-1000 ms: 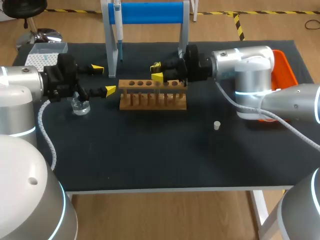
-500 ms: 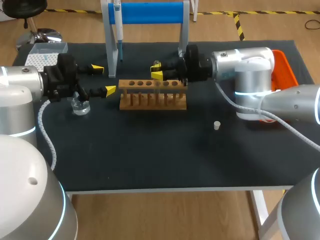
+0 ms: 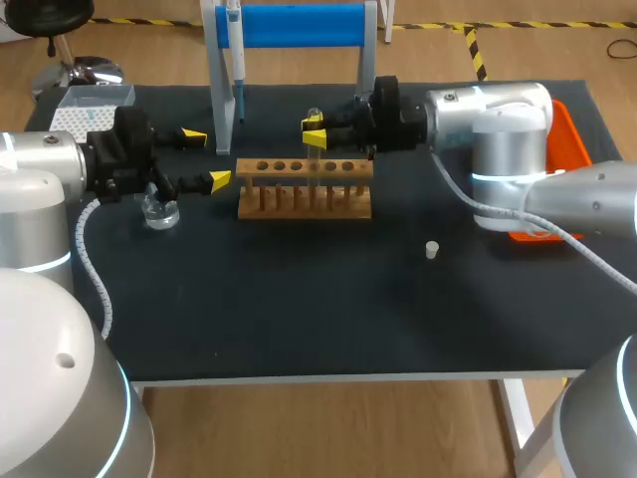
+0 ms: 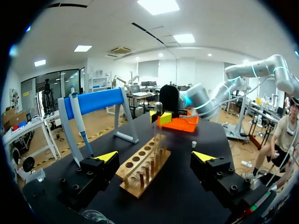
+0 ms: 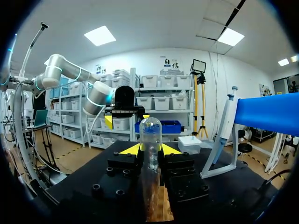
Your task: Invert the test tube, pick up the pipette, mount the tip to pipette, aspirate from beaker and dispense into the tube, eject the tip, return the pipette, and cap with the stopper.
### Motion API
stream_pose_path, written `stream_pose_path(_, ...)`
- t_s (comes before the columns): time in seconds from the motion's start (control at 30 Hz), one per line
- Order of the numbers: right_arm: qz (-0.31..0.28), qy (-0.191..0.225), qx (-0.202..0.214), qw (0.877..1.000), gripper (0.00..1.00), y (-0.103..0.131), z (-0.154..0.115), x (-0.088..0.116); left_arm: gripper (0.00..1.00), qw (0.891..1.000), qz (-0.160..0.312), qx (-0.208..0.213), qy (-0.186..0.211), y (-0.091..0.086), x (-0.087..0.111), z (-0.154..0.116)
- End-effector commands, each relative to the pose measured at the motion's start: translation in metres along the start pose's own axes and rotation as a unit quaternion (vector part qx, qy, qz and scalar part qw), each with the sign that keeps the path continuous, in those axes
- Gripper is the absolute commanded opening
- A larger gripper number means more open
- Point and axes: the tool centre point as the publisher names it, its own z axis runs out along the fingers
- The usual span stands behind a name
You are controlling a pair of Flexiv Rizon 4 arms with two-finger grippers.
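My right gripper (image 3: 315,133) is shut on a clear test tube (image 3: 316,159), holding it upright with its rounded end up, above the wooden rack (image 3: 304,191). In the right wrist view the tube (image 5: 150,133) stands between the yellow fingertips (image 5: 130,149). My left gripper (image 3: 206,158) stands open with nothing in it, left of the rack and just beyond the glass beaker (image 3: 159,211). The pipette (image 3: 235,60) hangs on the blue stand (image 3: 299,25). A small white stopper (image 3: 432,250) lies on the mat in front of the right arm.
A tip box (image 3: 85,105) sits at the back left corner. An orange tray (image 3: 569,134) lies behind the right arm at the right edge. The stand's legs rise just behind the rack.
My right gripper has closed on the test tube and raised it a little above the rack. The left arm has not moved.
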Motion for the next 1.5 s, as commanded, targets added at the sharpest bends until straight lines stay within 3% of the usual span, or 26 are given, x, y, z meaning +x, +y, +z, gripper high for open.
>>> stream_pose_path(0.03,-0.001,-0.004,0.003,1.0,0.0,0.006,-0.003,0.003,1.0,1.0,0.0,0.001,-0.001,0.0,0.001,0.0)
stream_pose_path(0.77,-0.009,-0.008,0.005,1.0,0.0,0.042,0.0,0.006,1.0,1.0,0.0,0.001,-0.001,0.0,0.001,0.0)
stream_pose_path(1.1,-0.008,-0.015,0.009,1.0,0.0,0.068,-0.009,0.027,1.0,1.0,0.0,0.001,-0.001,0.0,0.001,0.0)
stream_pose_path(1.5,-0.008,-0.015,0.009,1.0,0.0,0.068,-0.009,0.027,1.0,1.0,0.0,0.001,-0.001,0.0,0.001,0.0)
